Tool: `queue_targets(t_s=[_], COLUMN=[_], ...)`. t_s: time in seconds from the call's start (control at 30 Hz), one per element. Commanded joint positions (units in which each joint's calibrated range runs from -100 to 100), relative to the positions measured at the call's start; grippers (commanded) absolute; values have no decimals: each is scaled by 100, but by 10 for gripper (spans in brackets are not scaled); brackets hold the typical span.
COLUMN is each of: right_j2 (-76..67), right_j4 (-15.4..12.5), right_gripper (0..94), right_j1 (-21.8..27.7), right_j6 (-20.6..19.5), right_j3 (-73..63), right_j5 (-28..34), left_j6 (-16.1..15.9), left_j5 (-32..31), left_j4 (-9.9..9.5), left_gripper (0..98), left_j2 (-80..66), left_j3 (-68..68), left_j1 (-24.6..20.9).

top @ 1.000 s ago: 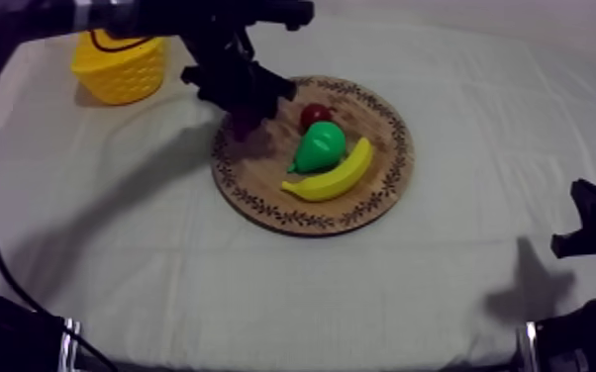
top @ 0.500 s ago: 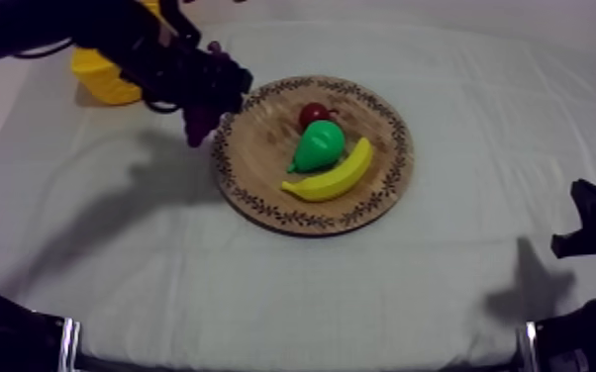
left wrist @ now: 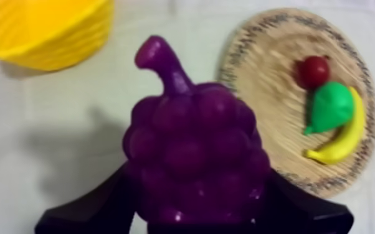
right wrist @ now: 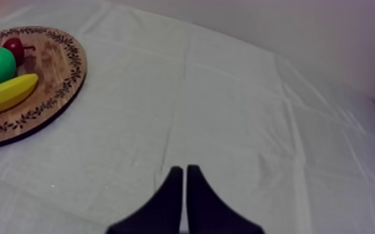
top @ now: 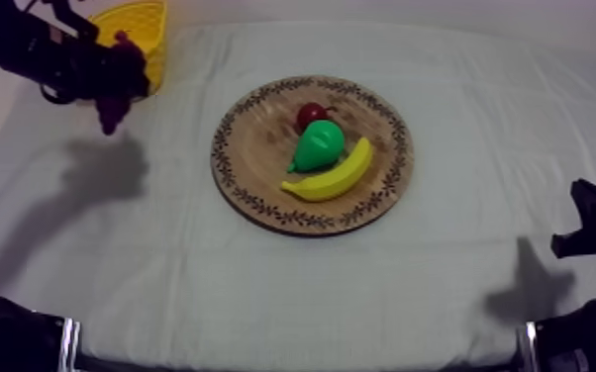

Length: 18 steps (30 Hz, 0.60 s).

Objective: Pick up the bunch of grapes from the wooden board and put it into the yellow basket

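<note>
My left gripper (top: pixel 110 87) holds the purple bunch of grapes (top: pixel 112 107) in the air, just in front of the yellow basket (top: pixel 141 28) at the far left. Seen from the left wrist, the grapes (left wrist: pixel 193 148) sit stem-up between my black fingers (left wrist: pixel 96 202), above the cloth, with the basket (left wrist: pixel 47 28) close ahead and the wooden board (left wrist: pixel 277 99) off to the side. The round wooden board (top: pixel 257 168) lies mid-table. My right gripper (right wrist: pixel 185 187) rests shut as a narrow wedge over bare cloth, and it sits low at the right edge (top: pixel 594 232).
On the board lie a green pear (top: pixel 318 146), a banana (top: pixel 332 176) and a small red fruit (top: pixel 312 114). The right wrist view has the board (right wrist: pixel 53 87) with the same fruit, and open cloth around the gripper.
My left gripper has carried the grapes off the board and leftward to the basket's front. The right arm has stayed still.
</note>
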Motion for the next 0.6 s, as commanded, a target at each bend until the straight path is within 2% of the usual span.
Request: queue_targets(t_s=[0.0,0.3,0.57], right_j2=[2,2,2], right_j4=[-1,-1,-1], right_gripper=[3,3,3], right_j1=[3,3,3], right_j6=[0,0,0], right_j3=[-1,-1,-1], right_j5=[0,0,0], left_j6=[-254,-728,-710], left_j5=[54,110,114], left_j4=[20,109,127], left_gripper=[625,625,625], left_j2=[-91,-201,482], left_j3=[75,301,-437], left_j1=[-545,-1427,-1537])
